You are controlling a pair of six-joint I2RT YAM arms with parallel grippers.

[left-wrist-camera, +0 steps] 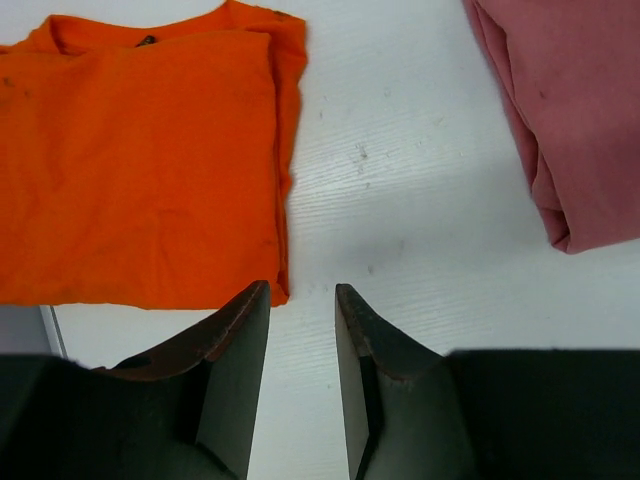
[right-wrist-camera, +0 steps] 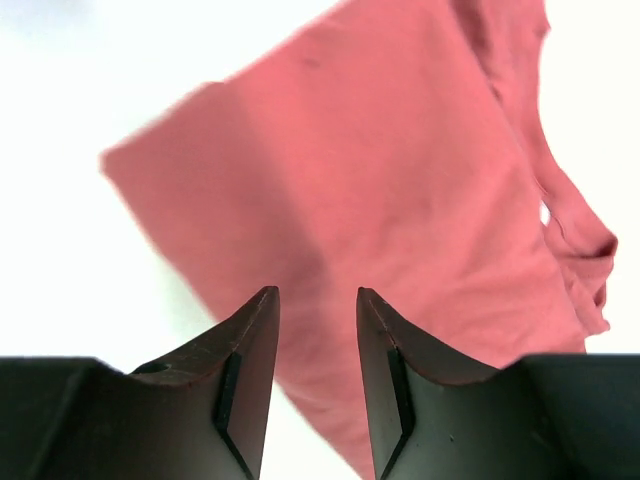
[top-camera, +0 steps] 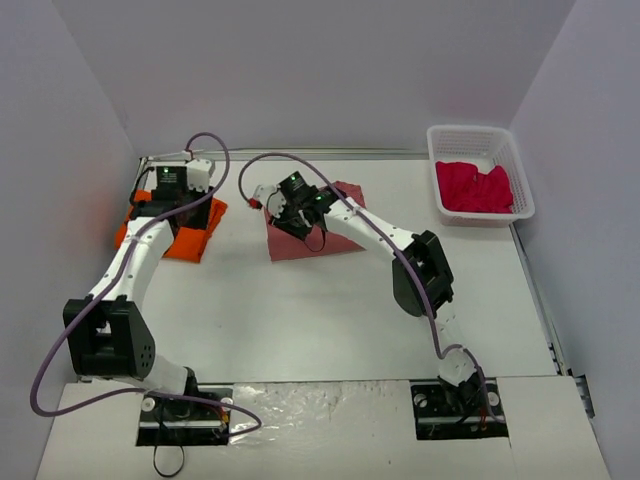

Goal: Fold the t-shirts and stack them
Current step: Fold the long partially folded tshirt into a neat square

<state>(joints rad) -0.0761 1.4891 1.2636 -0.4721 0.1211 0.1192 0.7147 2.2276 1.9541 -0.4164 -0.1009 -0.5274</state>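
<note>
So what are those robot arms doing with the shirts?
They are folding and stacking t-shirts. The left gripper hangs open beside the folded orange t-shirt, and the right gripper hangs open above the folded brick-red t-shirt. Neither is holding anything. The crimson-pink t-shirt lies bunched in the white basket at the far right. Nothing is stacked yet.

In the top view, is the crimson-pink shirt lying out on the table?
No, the crimson-pink shirt lies bunched inside the white basket at the far right.
</note>
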